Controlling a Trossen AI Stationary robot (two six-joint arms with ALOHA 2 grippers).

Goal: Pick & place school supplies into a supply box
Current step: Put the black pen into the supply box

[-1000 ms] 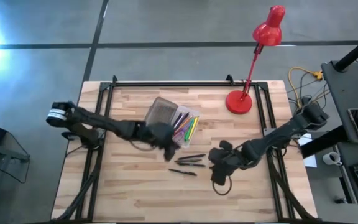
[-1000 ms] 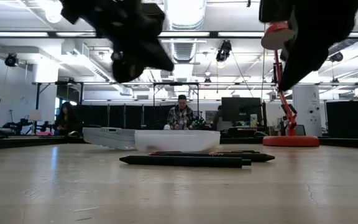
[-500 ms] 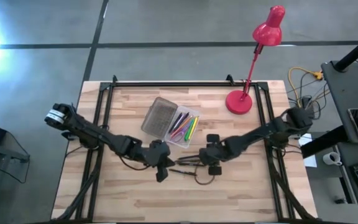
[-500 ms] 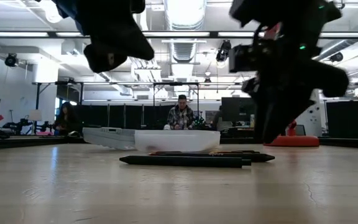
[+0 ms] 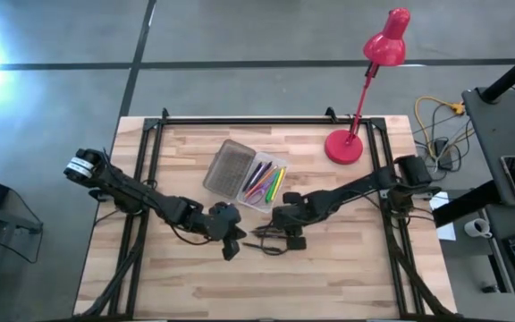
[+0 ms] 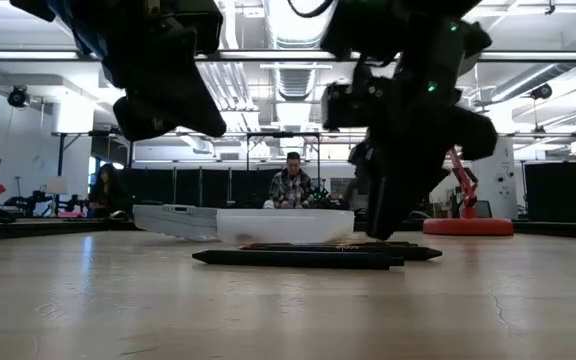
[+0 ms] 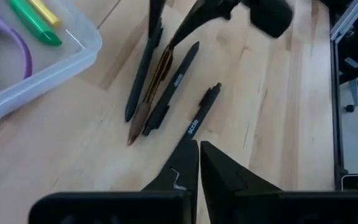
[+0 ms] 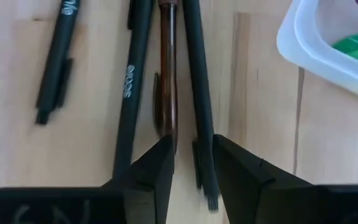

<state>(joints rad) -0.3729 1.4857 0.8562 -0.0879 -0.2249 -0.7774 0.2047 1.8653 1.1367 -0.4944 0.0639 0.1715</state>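
Your right tool (image 8: 191,163) sits low over the group of dark pens near the middle of the surface (image 5: 347,268), its fingers narrowly parted astride the end of one black pen (image 8: 194,81). Whether they touch it, you cannot tell. Just beside that pen lies a brown pen (image 8: 168,68), then another black pen (image 8: 135,81), and a dark pen (image 8: 56,56) lies a little apart from the three.

Your left tool (image 7: 199,163) hovers over the same group from the other side, its fingers almost closed and holding nothing; its tips point at the nearest dark pen (image 7: 201,115).

The supply box (image 5: 262,201) rests toward the far edge of the surface, beside the pens, with its ribbed lid (image 5: 228,168) folded open flat to one side. Inside you can see purple-handled scissors (image 7: 5,53), a green pen (image 7: 36,22) and a yellow pencil (image 7: 45,11).

A red desk lamp (image 5: 365,98) stands near the far right corner. In the low view, people (image 6: 290,185) sit in the room beyond the surface.
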